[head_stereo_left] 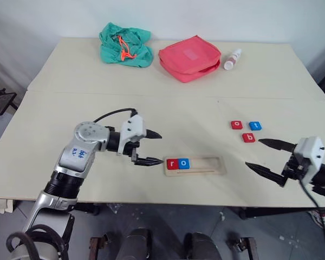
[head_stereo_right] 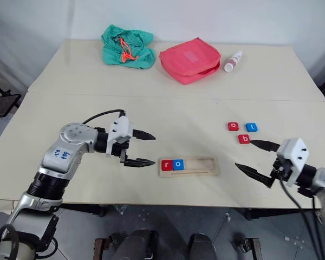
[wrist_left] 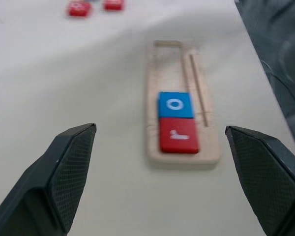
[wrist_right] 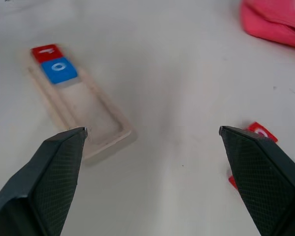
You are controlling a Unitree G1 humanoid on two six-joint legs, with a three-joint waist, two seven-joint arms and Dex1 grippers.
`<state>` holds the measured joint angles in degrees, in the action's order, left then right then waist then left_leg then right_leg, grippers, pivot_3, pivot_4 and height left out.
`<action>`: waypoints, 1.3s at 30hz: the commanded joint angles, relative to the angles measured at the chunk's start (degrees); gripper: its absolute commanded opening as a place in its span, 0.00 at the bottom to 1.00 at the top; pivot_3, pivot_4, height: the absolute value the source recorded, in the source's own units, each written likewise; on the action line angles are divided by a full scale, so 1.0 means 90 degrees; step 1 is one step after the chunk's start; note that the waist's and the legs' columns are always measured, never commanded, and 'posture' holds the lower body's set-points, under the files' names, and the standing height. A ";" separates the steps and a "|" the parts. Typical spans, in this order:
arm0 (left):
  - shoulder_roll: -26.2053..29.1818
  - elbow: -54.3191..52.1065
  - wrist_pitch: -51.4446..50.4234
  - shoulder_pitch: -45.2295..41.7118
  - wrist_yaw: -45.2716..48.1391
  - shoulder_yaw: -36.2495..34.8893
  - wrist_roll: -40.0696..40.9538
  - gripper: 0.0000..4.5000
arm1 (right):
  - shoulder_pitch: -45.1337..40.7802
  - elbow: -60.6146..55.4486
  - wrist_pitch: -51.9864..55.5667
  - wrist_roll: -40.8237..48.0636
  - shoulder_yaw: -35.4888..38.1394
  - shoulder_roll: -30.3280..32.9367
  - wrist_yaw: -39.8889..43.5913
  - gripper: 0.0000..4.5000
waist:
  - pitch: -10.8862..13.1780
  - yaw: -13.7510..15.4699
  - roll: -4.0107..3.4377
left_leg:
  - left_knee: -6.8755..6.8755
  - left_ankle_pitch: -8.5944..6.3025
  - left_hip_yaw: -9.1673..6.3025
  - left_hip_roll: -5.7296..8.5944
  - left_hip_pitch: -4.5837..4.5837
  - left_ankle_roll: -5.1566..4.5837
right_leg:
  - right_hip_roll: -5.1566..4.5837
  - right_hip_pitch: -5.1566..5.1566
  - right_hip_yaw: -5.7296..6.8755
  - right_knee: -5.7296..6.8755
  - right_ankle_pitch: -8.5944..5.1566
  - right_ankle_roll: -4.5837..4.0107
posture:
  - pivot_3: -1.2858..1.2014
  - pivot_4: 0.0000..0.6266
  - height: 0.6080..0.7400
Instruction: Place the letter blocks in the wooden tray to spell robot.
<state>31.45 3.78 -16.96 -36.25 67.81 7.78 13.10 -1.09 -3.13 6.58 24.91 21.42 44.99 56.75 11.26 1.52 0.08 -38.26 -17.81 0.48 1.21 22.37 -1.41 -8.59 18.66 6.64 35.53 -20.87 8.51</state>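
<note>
Wooden tray (head_stereo_left: 195,165) lies on the table (head_stereo_left: 70,76) near its front edge, long axis running left to right. Its left end is just beside the left gripper (head_stereo_left: 154,148), which points at it from the left; fingertips close to the tray end but apart from it. Left gripper's jaws stand wide apart, nothing between them.

Two letter blocks sit in the tray at the end nearest the left gripper: red "r" (head_stereo_left: 172,163) first, blue "o" (head_stereo_left: 184,163) touching it on the far side. The rest of the tray beyond them is bare wood.

Right gripper (head_stereo_left: 262,154) hovers to the right of the tray, pointing left toward it, jaws spread wide, empty. Tray's right end is near its lower finger, not touching.

Three loose blocks lie on the table: red "b" (head_stereo_left: 248,137) just beside the right gripper's upper fingertip; red "o" (head_stereo_left: 236,124) and blue "t" (head_stereo_left: 254,125) side by side a little beyond it.

At the table's far side: a green cloth (head_stereo_left: 125,44), a pink pouch (head_stereo_left: 189,57), a small white bottle (head_stereo_left: 232,59).
</note>
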 commanded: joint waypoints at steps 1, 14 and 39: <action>-0.0172 0.0276 0.1043 0.0291 -0.0213 -0.0457 0.0187 0.99 | -0.0127 -0.0582 0.0608 -0.0259 0.0170 -0.0348 -0.1413 1.00 | 0.0000 -0.0002 -0.0001 | 0.0000 0.0000 -0.0001 -0.0001 -0.0003 0.0000 | 0.0000 -0.0001 -0.0001 0.0002 0.0000 0.0000 | 0.52 0.24 1.00; -0.0395 0.1112 0.2928 0.1156 0.0575 -0.1294 0.1111 0.99 | 0.0795 -0.1957 0.1666 -0.0112 0.0406 -0.1796 -0.3350 1.00 | -0.0001 -0.0008 -0.0002 | 0.0010 0.0000 -0.0001 0.0004 -0.0009 0.0001 | 0.0001 0.0005 -0.0008 0.0013 0.0000 0.0000 | 0.52 0.24 1.00; -0.0275 0.1678 0.3288 0.1319 0.1146 -0.1314 0.1375 0.99 | 0.1211 -0.2060 0.1713 0.0149 0.0572 -0.1909 -0.3410 1.00 | 0.0000 -0.0021 -0.0002 | 0.0013 0.0001 0.0012 0.0002 -0.0020 -0.0001 | 0.0002 0.0005 -0.0023 0.0019 0.0000 0.0000 | 0.52 0.24 1.00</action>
<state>28.52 18.97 11.82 -24.10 77.64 -2.44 24.29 10.02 -19.92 21.94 25.30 25.42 26.81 26.03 11.25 1.33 0.06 -38.15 -17.80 0.59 1.23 22.19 -1.42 -8.57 18.71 6.43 35.70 -20.87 8.51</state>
